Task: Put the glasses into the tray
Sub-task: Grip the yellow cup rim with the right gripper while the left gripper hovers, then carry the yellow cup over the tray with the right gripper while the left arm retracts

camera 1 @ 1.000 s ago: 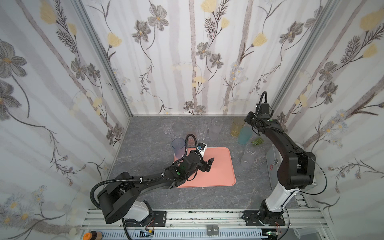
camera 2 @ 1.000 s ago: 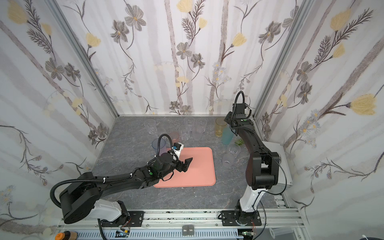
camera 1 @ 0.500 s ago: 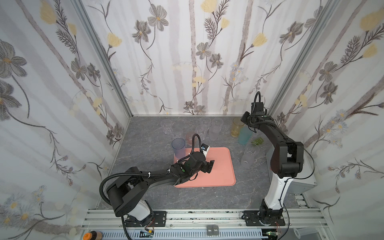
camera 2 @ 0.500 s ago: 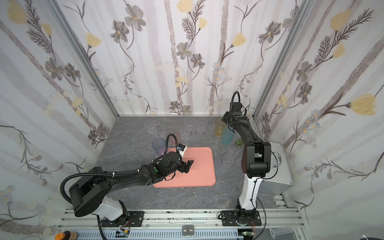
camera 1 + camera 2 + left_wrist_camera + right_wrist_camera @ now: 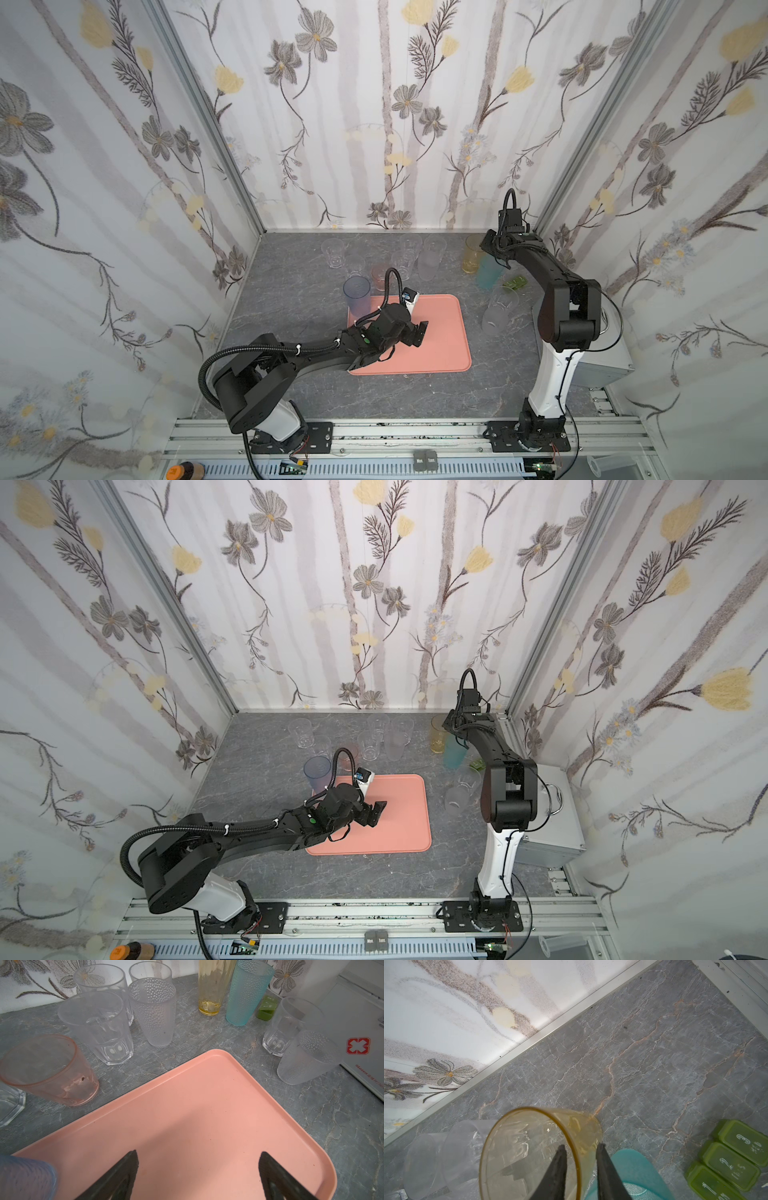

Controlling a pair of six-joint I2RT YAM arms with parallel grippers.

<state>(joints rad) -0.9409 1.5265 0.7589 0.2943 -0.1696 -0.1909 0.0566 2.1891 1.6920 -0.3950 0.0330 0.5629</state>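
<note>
The salmon-pink tray [image 5: 440, 332] [image 5: 407, 812] [image 5: 207, 1095] lies mid-table. A blue-tinted glass [image 5: 357, 296] [image 5: 25, 1178] stands at its far-left corner. My left gripper [image 5: 419, 332] [image 5: 376, 812] [image 5: 198, 1152] hovers open over the tray, with nothing between its fingers. My right gripper [image 5: 482, 249] [image 5: 446, 727] [image 5: 580, 1145] is at the back right, astride the rim of the amber glass [image 5: 471, 259] [image 5: 529, 1147]. One finger is inside, one outside, with a small gap to the wall. A teal glass [image 5: 489, 272] [image 5: 633, 1167] stands right beside it.
Clear and frosted glasses [image 5: 430, 257] and a pink one [image 5: 379, 276] [image 5: 52, 1072] stand behind the tray. A clear glass and a frosted one [image 5: 496, 311] stand right of it. A green block [image 5: 514, 283] [image 5: 733, 1157] lies near the teal glass. A grey metal box [image 5: 602, 365] sits at the right edge.
The right gripper's jaws have narrowed around the amber glass's rim, and the arm has shifted slightly left. The left gripper has stayed open over the tray, barely moving.
</note>
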